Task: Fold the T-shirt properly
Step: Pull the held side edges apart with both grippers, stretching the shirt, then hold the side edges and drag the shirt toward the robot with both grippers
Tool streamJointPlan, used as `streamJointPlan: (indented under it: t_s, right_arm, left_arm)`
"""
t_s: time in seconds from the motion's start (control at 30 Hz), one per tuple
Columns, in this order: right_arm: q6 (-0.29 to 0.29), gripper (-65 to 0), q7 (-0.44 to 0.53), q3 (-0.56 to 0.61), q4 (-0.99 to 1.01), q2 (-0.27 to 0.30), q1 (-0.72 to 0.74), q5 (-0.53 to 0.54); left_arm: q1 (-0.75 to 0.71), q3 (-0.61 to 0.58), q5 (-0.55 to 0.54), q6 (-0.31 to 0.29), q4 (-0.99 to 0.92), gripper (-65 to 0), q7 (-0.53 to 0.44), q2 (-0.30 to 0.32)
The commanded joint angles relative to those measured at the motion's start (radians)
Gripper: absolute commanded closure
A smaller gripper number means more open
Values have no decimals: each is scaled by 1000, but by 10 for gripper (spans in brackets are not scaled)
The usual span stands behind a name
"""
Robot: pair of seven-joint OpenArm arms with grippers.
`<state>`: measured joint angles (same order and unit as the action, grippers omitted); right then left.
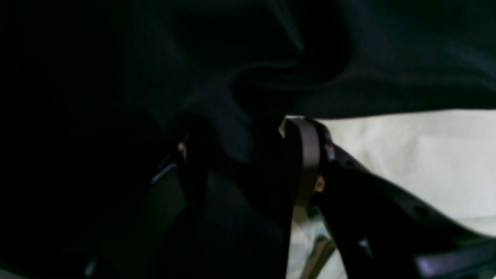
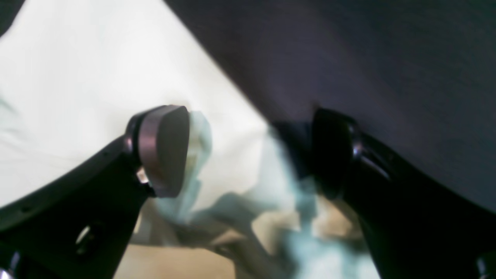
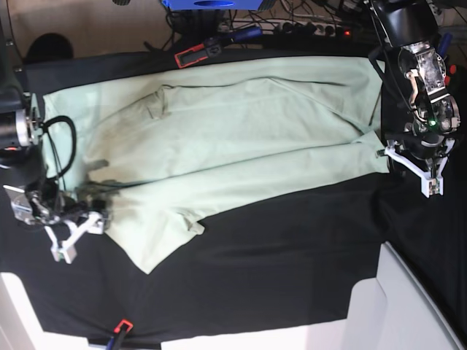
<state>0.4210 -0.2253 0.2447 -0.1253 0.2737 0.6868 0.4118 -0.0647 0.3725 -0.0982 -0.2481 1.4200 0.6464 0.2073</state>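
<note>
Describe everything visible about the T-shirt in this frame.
The T-shirt is plain pale mint green, soft and cotton-like, lying flat and partly folded lengthwise on the black cloth, with creases and one sleeve pointing toward the near edge. The right gripper, jaws open, sits at one end; the left gripper is at the other end's edge.

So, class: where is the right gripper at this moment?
In the base view the right gripper sits at the left, low on the black cloth, at the T-shirt's left edge.
</note>
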Motion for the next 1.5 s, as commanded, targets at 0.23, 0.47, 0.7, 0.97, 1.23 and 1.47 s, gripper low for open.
streamJointPlan:
  t_s: [0.23, 0.47, 0.7, 0.97, 1.23, 1.47]
  right_arm:
    - [14, -467, 7, 2, 0, -31, 27, 6]
    - [14, -155, 7, -3, 0, -32, 15, 12]
    - [14, 0, 7, -6, 0, -32, 14, 14]
    - [14, 0, 7, -6, 0, -34, 14, 14]
    - [14, 0, 7, -5, -7, -34, -5, 14]
    - [14, 0, 7, -5, -7, -34, -5, 14]
  left_arm:
    - [10, 4, 1, 0, 18, -311, -20, 19]
    - [22, 4, 2, 0, 8, -319, -20, 21]
    - [75, -5, -7, 0, -40, -393, -20, 5]
    - [216, -5, -7, 0, -278, -393, -20, -2]
    - [227, -7, -7, 0, -331, -393, -24, -2]
    - [240, -5, -7, 0, -419, -391, -27, -2]
